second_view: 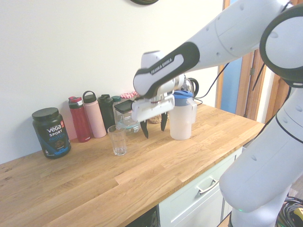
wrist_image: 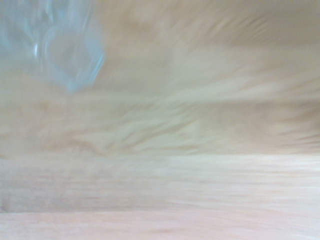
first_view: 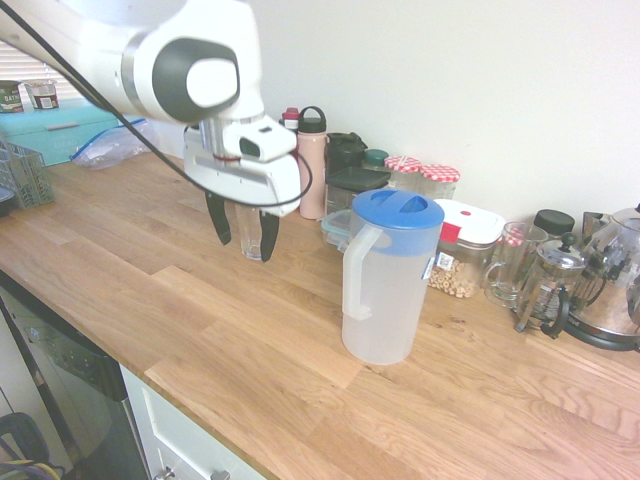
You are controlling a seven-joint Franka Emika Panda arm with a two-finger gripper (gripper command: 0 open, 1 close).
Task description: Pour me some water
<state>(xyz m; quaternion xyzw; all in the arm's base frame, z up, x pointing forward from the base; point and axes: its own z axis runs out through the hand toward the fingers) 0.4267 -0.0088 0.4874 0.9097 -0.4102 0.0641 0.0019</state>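
So the pincer [first_view: 243, 238] is hanging above the wooden worktop [first_view: 250, 350], fingers spread wide, nothing in it. The water's in the frosted jug [first_view: 385, 280] with the blue lid, standing upright to the pincer's right. A small clear glass [second_view: 117, 140] sits near it.

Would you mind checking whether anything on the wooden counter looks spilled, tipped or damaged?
Nothing stands out: the frosted plastic jug with blue lid and the small clear drinking glass stand upright on a dry wooden counter.
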